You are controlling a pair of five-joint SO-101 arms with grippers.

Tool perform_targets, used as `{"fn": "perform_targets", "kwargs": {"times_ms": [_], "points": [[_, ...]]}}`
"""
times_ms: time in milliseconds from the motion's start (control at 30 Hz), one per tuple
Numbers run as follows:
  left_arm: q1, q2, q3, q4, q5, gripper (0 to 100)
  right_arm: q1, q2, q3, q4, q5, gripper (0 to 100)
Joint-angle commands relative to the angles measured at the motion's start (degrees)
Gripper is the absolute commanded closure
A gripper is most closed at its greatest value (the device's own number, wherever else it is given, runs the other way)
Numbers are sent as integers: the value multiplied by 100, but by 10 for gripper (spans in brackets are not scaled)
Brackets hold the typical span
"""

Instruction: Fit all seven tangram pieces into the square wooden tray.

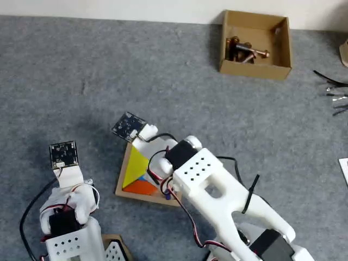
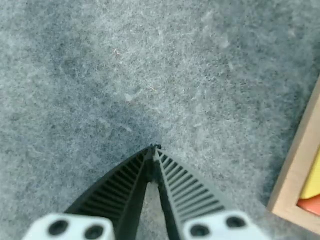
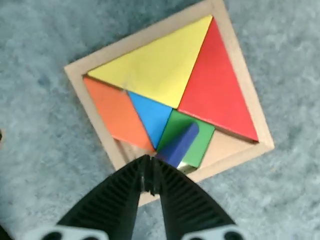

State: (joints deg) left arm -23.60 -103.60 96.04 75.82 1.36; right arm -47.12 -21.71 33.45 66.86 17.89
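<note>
The square wooden tray [image 3: 75, 80] lies on grey carpet under my right gripper [image 3: 149, 161], which is shut on a dark blue piece at the tray's near edge. Flat in the tray are a yellow triangle [image 3: 150, 67], a red triangle [image 3: 217, 92], an orange parallelogram [image 3: 117, 115], a light blue triangle [image 3: 152, 115] and a green square [image 3: 200, 142]. The dark blue piece [image 3: 180, 144] is held tilted in front of the green square. Bare wood [image 3: 227, 145] shows beside it. My left gripper [image 2: 153, 148] is shut over bare carpet, with the tray's corner [image 2: 292, 170] off to one side. From above, the tray [image 1: 124, 176] sits partly under the right arm [image 1: 206, 174].
A cardboard box [image 1: 254, 68] holding copper-coloured metal parts stands at the back right. Loose cables [image 1: 333, 89] lie at the right edge. The left arm [image 1: 70, 223] stands at the front left, with a small wooden object [image 1: 118, 247] beside its base.
</note>
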Motion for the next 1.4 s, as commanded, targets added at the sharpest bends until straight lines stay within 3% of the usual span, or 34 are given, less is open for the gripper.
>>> {"fn": "perform_targets", "kwargs": {"times_ms": [0,400,700,1367], "points": [[-75,-31,110,18,62,995,-75,4,101,-215,123,995],[-75,-31,110,18,62,995,-57,4,532,-224,149,995],[-75,-31,110,18,62,995,409,4,787,-567,158,995],[-75,-31,110,18,62,995,426,-4,1068,-752,158,995]]}}
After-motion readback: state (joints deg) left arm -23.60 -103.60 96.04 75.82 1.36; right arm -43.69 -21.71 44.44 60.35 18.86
